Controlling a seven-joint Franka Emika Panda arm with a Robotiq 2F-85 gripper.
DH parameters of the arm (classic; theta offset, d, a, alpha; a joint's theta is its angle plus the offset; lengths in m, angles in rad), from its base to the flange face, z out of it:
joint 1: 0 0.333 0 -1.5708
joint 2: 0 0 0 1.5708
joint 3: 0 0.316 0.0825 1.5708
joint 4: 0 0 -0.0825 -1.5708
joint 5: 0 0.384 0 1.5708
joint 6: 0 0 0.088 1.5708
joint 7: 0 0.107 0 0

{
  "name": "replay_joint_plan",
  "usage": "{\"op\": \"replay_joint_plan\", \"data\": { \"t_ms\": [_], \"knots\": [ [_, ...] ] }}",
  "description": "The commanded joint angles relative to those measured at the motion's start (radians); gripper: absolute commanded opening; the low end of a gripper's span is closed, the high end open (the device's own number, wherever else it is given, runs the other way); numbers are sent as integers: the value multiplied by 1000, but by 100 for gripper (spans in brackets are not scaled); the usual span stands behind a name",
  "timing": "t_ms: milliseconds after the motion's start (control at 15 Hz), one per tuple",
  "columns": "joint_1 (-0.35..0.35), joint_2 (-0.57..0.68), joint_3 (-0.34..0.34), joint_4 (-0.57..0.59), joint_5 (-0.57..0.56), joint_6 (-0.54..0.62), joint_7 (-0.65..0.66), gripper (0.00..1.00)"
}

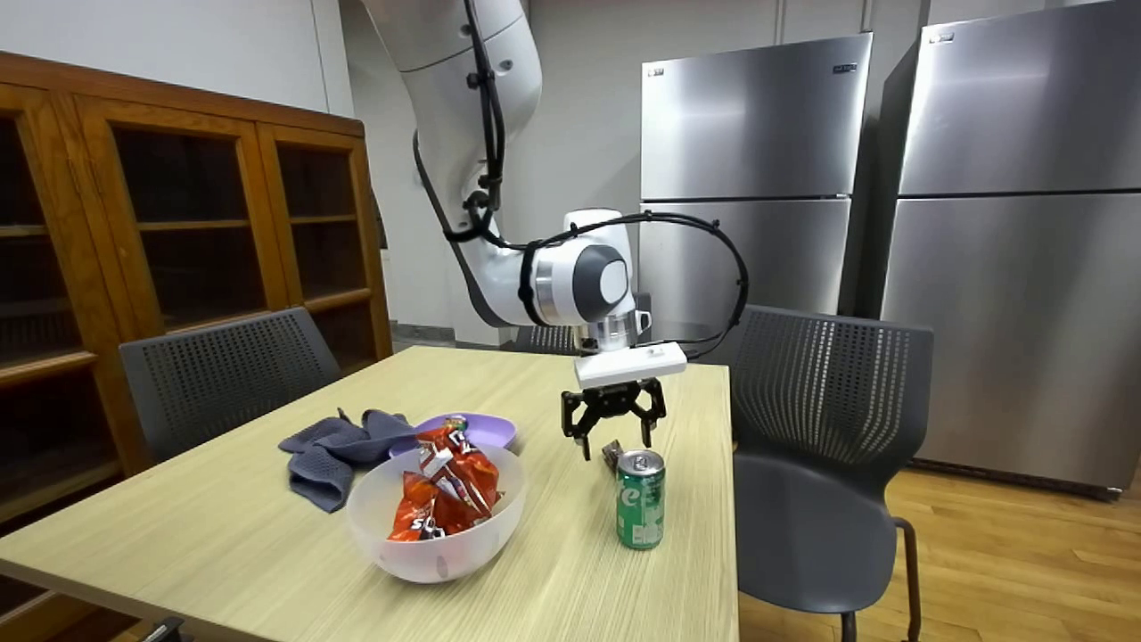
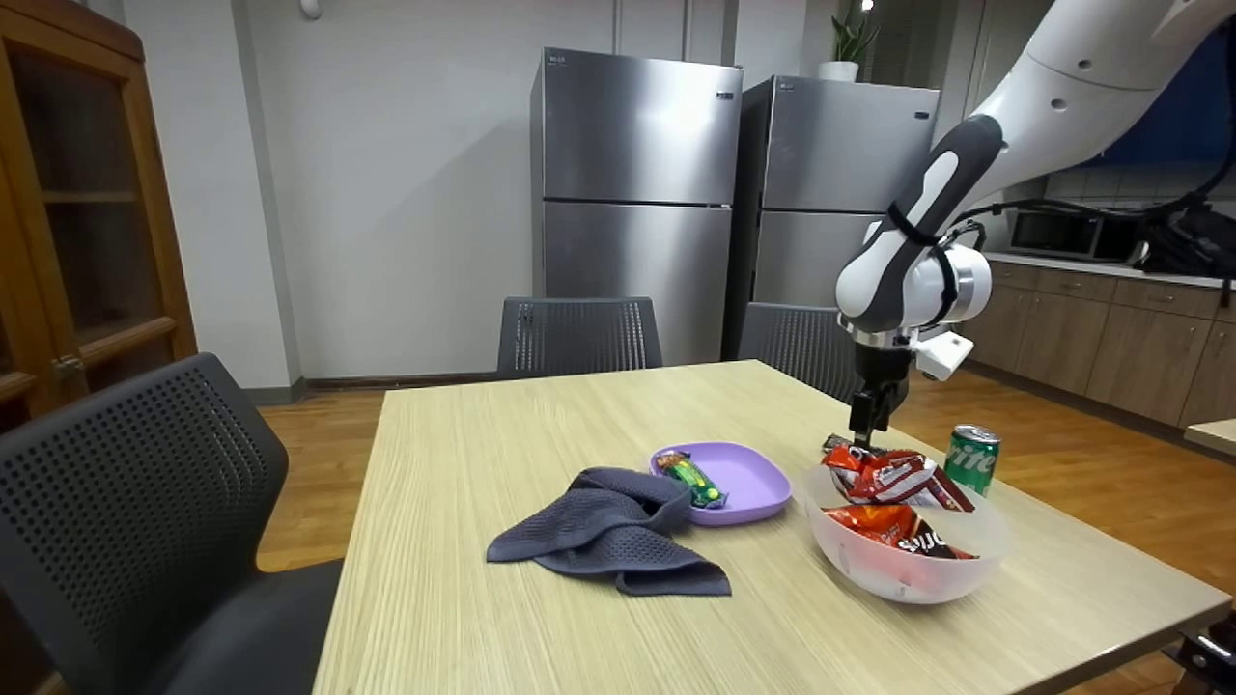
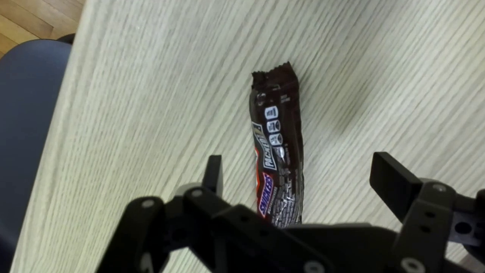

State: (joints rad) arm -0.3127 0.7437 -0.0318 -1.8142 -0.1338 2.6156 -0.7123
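Observation:
My gripper hangs over the table, open, its fingers wide apart. Between and below them, in the wrist view, a dark brown Snickers bar lies lengthwise on the wood. Its near end is hidden behind the gripper body, and nothing is held. A green soda can stands upright close to the bar. To the other side sits a translucent bowl with red snack bags in it. In an exterior view, a purple plate carries a green-wrapped bar.
A crumpled dark grey cloth lies against the plate on the table. Grey chairs stand around the table edges, one near the gripper's side. A wooden cabinet and two steel refrigerators are farther back.

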Motion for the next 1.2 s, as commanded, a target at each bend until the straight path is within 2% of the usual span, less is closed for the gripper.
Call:
{"op": "replay_joint_plan", "data": {
  "t_ms": [0,333,400,467,933,1133],
  "knots": [
    [-7,55,14,84,1,-47,0,100],
    [-3,89,13,121,-5,-55,3,100],
    [-4,94,13,126,-4,-55,3,75],
    [-4,95,13,127,-4,-52,3,74],
    [-4,103,11,137,-5,-52,7,18],
    [-8,96,13,131,-1,-56,7,0]
  ]
}}
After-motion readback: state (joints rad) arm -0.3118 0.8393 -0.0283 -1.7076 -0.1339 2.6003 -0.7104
